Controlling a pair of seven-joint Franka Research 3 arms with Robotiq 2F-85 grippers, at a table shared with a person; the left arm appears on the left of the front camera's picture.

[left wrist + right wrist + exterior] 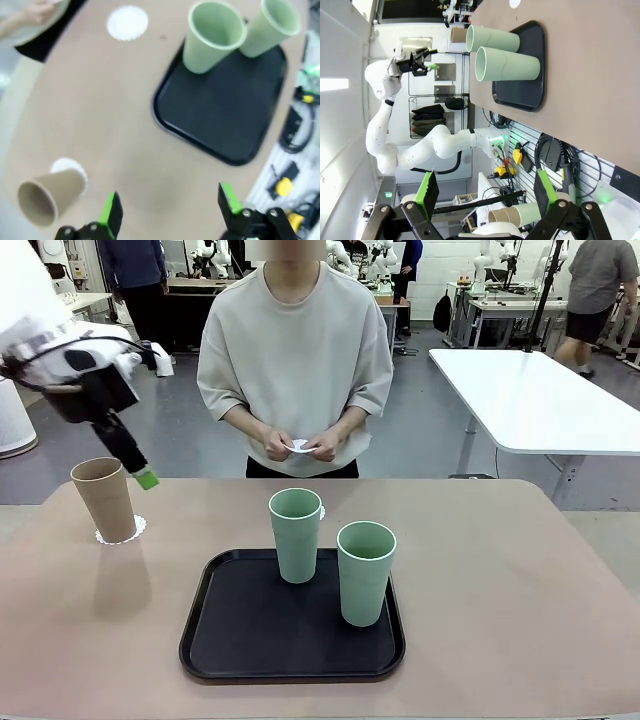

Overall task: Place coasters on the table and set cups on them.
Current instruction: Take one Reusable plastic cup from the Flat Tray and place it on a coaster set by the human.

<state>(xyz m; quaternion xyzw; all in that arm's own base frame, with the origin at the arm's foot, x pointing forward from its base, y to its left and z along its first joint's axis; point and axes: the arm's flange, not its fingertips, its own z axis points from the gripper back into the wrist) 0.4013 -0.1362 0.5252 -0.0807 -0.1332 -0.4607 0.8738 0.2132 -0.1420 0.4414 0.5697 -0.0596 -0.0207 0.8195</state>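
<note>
A tan-brown cup [104, 498] stands upright on a white lacy coaster [122, 533] at the table's [520, 590] far left. My left gripper [141, 472] hangs open just above and right of its rim, clear of it. In the left wrist view the gripper [170, 207] is open and holds nothing, with the tan cup [47, 195] and its coaster [71, 166] to one side. Two mint green cups [296, 533] [365, 572] stand on the black tray [235, 640]. A second coaster [127, 22] lies on the table behind the tray. The person's hands hold a third coaster [300, 446]. My right gripper [485, 192] is open, off the table's edge.
The black tray sits at the table's middle front. Cables, yellow plugs and the arm base [445, 145] lie beside the table edge near my right gripper. A white-topped table [540, 400] stands at the back right. Bare tabletop spreads right of the tray.
</note>
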